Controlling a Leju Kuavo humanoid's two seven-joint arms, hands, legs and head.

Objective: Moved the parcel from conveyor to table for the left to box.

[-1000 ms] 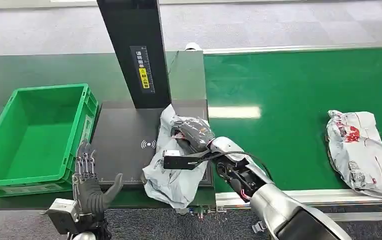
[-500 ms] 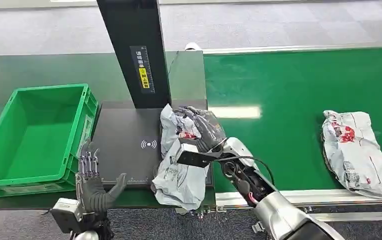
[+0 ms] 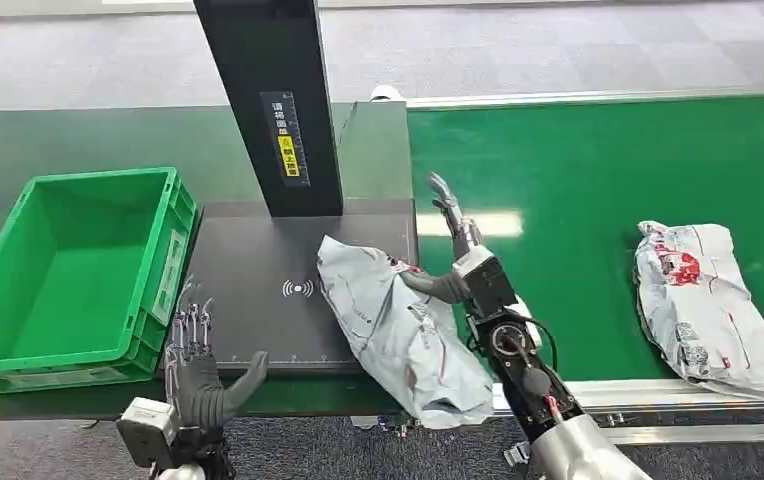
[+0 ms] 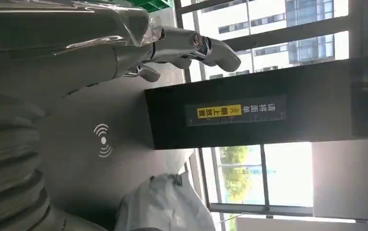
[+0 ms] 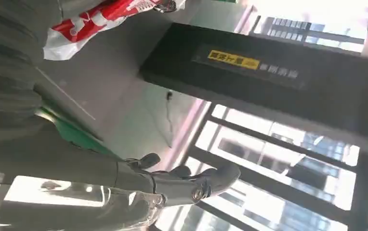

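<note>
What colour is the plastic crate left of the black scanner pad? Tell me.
Bright green plastic crate, empty; the head view shows it best.

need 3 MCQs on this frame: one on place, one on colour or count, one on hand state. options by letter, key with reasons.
1. Where does the nearer grey parcel lie?
A. Inside the green crate
B. On the black scanner pad, one end hanging off the near edge
C. Far along the belt

2. How many grey parcels are in the head view?
A. One
B. Two
C. Four

3. What is the right hand doing?
A. Gripping the parcel, lifted off the pad
B. Open, fingers stretched up, holding nothing
C. Reaching into the crate

Key: 1 B, the parcel rests across the black scanner pad and droops past its front edge. 2 B, one on the pad and a second parcel on the green conveyor. 3 B, the fingers point up beside the parcel with nothing in them; the green crate is empty and the left hand is also open.
</note>
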